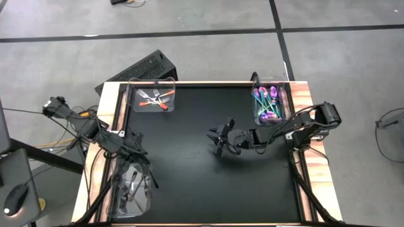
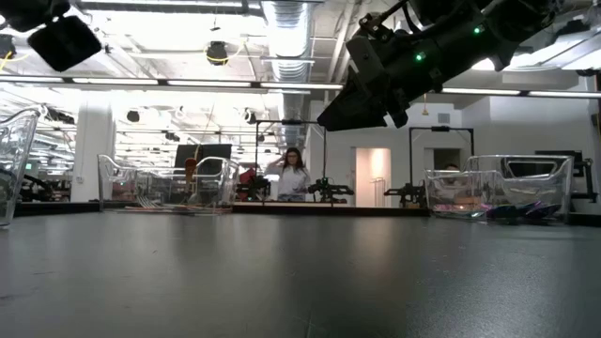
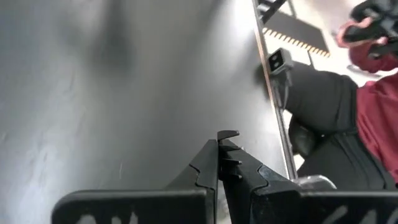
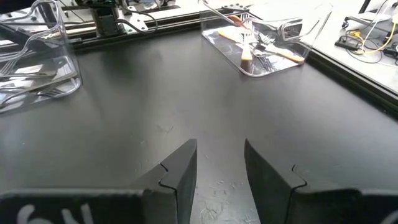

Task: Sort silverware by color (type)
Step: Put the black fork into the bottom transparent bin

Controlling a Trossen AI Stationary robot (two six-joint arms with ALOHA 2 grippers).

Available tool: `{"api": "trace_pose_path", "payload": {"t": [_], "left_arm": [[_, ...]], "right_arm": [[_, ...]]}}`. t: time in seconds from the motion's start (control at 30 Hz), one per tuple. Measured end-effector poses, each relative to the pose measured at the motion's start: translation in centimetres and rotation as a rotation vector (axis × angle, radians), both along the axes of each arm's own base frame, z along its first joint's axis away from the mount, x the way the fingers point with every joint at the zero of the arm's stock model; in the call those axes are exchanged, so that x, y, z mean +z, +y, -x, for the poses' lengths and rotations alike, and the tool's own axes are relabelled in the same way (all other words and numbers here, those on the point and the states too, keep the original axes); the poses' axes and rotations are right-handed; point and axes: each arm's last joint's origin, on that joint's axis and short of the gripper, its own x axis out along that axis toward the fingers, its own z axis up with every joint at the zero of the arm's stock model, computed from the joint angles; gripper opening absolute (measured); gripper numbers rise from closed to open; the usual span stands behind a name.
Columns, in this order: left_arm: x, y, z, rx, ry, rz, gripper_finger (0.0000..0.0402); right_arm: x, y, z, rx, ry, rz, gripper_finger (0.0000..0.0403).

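Silverware all binned but one dark fork, black tabletop (image 1: pixel 189 176) bare.
Orange-handled silver pieces (image 1: pixel 154 98), iridescent purple-teal pieces (image 1: pixel 268 101) and dark black pieces (image 1: pixel 131 184) each in own clear bin. Right gripper (image 1: pixel 219 140) mid-table, jaws part-open, empty; left gripper (image 3: pixel 227 155) closed on a dark fork. Sort not finished; next move likely releasing the dark fork into the near left bin.

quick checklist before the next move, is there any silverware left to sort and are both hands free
1. Open black tabletop free of loose silverware: ok, none visible.
2. Orange-handled silverware inside the far left bin: ok.
3. Purple-teal silverware inside the far right bin: ok.
4. Dark silverware inside the near left bin: ok, though the left arm covers part of it.
5. Right hand empty: ok, open over bare table at mid-table.
6. Left hand empty: no, shut on a dark fork, above the near left bin.
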Motion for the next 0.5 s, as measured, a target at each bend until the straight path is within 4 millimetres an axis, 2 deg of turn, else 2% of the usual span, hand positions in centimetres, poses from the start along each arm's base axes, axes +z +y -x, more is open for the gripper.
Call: {"api": "trace_pose_path", "payload": {"t": [0.1,0.3,0.5], "left_arm": [[-0.1,0.2,0.3,0.028,0.072,0.024,0.0000],[-1.6,0.1,0.7,0.085,0.250,0.100,0.0000],[-2.2,0.0,0.6,0.087,0.314,0.120,0.0000]], "right_arm": [[0.0,0.0,0.0,0.000,0.001,0.000,0.0155],[-0.2,0.1,0.1,0.003,0.020,0.003,0.0155],[-0.4,0.3,0.2,0.006,0.041,0.002,0.0155]]}}
